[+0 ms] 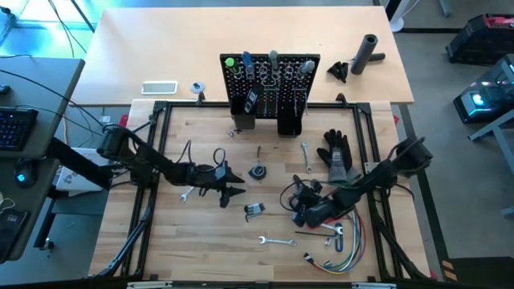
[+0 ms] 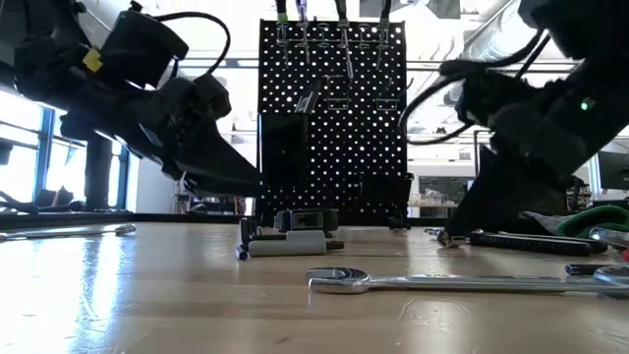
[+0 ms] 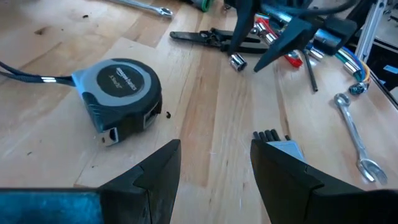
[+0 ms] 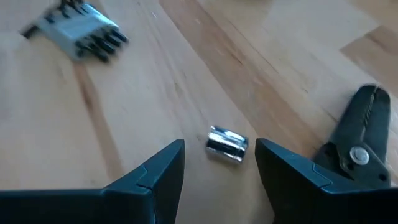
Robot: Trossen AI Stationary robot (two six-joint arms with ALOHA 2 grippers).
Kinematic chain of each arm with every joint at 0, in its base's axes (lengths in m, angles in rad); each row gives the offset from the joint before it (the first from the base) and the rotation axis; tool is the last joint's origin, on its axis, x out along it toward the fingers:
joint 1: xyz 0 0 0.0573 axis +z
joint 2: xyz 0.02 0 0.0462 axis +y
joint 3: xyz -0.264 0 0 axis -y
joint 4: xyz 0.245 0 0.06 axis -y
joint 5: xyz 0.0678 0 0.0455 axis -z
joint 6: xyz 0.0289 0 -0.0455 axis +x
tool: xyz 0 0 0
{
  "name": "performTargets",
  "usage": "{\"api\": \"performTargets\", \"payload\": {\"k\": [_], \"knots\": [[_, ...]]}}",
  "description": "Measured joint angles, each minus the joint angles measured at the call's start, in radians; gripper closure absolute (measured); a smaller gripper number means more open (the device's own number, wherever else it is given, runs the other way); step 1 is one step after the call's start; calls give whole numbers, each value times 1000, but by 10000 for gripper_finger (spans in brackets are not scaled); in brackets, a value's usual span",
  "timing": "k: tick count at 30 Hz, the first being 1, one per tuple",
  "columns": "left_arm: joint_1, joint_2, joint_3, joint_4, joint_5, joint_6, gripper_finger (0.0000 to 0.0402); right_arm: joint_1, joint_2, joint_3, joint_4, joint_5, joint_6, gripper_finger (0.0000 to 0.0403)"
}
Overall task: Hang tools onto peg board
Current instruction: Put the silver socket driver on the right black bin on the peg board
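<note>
The black peg board [image 1: 269, 84] stands upright at the far middle with several tools hanging on it; it also shows in the low view [image 2: 332, 108]. My left gripper [image 1: 234, 193] [image 3: 216, 146] is open and empty, between a grey tape measure [image 3: 121, 93] and a hex key set [image 3: 280, 146] lying flat on the table. My right gripper [image 1: 299, 210] [image 4: 221, 144] is open and empty over a small silver socket [image 4: 227, 144] that lies on the wood, with black pliers [image 4: 357, 146] beside it.
Silver wrenches [image 1: 306, 155] lie at the near middle [image 1: 277, 240] [image 2: 462, 282], at the left [image 1: 186, 193] and near the board. A black glove [image 1: 337, 152] and coloured wires [image 1: 345, 241] lie at the right. A black cylinder [image 1: 365, 52] stands far right.
</note>
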Motion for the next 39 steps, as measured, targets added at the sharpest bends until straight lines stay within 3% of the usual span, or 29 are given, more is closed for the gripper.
{"api": "performTargets", "payload": {"k": [7, 17, 27, 39], "knots": [[-7, 22, 17, 4, -1, 8, 213, 1, 58, 3, 21, 70, 52, 220], [-5, 22, 23, 15, -8, 24, 213, -11, 78, 2, 52, 85, 13, 324], [-5, 21, 23, 13, -9, 23, 213, -43, 28, 31, 13, 56, -126, 330], [-6, 21, 23, 10, -11, 22, 213, -204, -153, 106, -128, 222, -453, 330]]}}
